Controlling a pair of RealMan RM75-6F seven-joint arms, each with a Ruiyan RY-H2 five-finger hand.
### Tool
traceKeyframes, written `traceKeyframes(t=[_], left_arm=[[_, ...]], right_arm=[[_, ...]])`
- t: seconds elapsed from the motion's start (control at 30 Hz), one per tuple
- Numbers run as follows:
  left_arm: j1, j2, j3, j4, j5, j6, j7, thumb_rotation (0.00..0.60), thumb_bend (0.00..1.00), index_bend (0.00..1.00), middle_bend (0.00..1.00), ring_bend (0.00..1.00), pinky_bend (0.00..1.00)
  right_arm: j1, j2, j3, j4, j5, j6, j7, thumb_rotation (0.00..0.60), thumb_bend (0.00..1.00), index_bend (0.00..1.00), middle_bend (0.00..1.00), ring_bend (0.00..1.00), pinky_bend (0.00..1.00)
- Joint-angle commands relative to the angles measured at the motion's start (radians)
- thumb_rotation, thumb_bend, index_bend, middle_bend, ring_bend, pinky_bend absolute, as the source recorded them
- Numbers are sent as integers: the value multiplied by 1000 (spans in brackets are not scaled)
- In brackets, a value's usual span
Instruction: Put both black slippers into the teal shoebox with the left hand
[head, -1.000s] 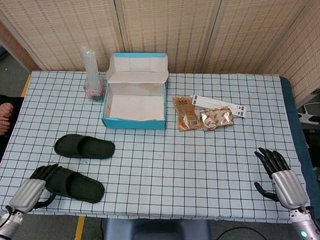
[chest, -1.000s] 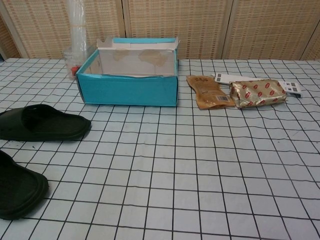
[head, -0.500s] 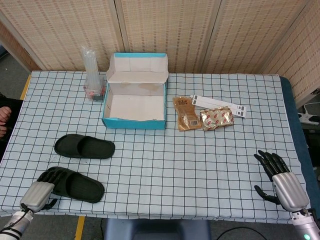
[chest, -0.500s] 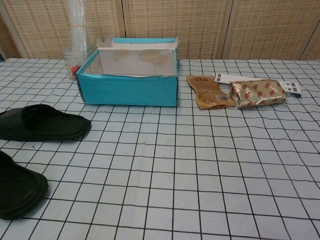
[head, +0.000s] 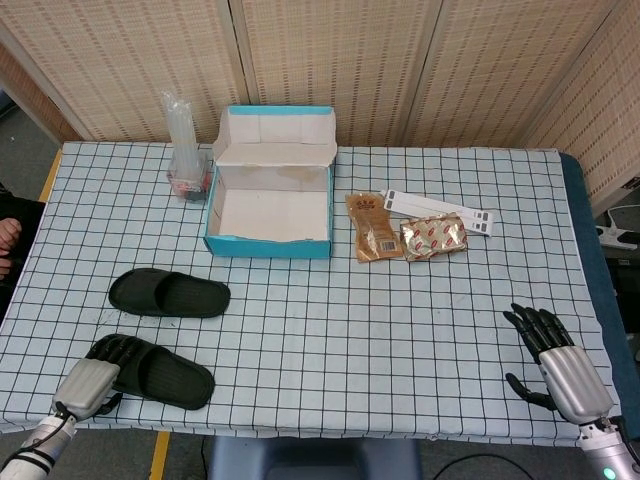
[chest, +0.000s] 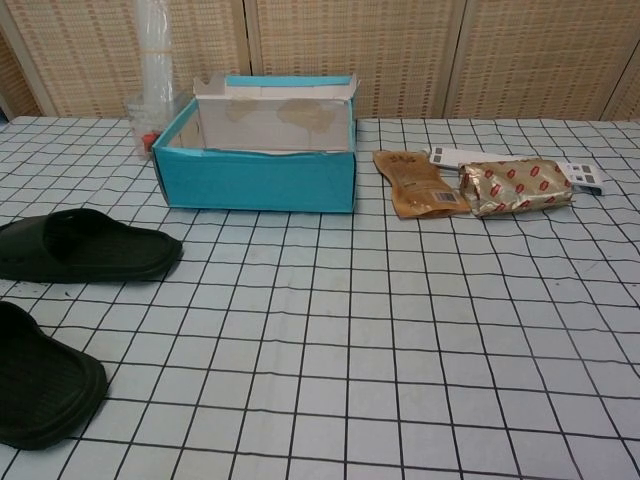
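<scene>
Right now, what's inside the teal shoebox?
Nothing visible: the head view shows the teal shoebox with a bare white floor. Both black slippers are on the table outside it. The strip just behind its front wall is hidden.

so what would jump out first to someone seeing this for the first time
The open teal shoebox at the back of the checked table, empty inside. Then two black slippers, one lying free on the left, the nearer one at the front edge with the left hand on its end.
</scene>
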Motion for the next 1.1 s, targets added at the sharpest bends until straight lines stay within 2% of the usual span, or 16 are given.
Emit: traceKeyframes(t=[0.03, 0.17, 0.4, 0.47, 0.57, 0.7, 0.8, 0.93, 1.1], left_arm=[[-2, -22, 1, 25, -5, -3, 18, 600, 363, 0, 0, 0, 71], [-6, -45, 7, 53, -10, -18, 16, 600, 362, 0, 0, 0, 76], [0, -83, 15, 102, 37, 20, -15, 600, 349, 0, 0, 0, 106], [1, -92, 18, 117, 51, 28, -30, 600, 348, 28, 19, 7, 127], [3, -111, 23, 146, 76, 44, -73, 600, 352, 165, 151, 106, 173], [12, -151, 30, 209, 135, 101, -156, 600, 360, 339, 404, 267, 263], [19, -176, 34, 253, 168, 139, -222, 600, 363, 472, 546, 357, 317], [27, -209, 36, 317, 198, 188, -313, 600, 381, 551, 625, 417, 357], [33, -221, 30, 344, 204, 220, -361, 600, 393, 591, 666, 453, 368]], right_arm=[[1, 1, -1, -1, 1, -5, -2, 600, 216, 0, 0, 0, 0], [1, 3, -1, -5, 2, -5, 0, 600, 216, 0, 0, 0, 0], [2, 2, -3, -7, 1, -10, -6, 600, 217, 0, 0, 0, 0], [2, 2, -3, -8, 1, -11, -7, 600, 217, 0, 0, 0, 0], [2, 2, -4, -8, 3, -15, -9, 600, 216, 0, 0, 0, 0], [4, 1, -5, -9, 6, -22, -13, 600, 216, 0, 0, 0, 0], [5, 1, -5, -9, 7, -25, -15, 600, 216, 0, 0, 0, 0], [5, 1, -5, -9, 8, -26, -18, 600, 216, 0, 0, 0, 0], [6, 0, -5, -10, 8, -28, -19, 600, 217, 0, 0, 0, 0]])
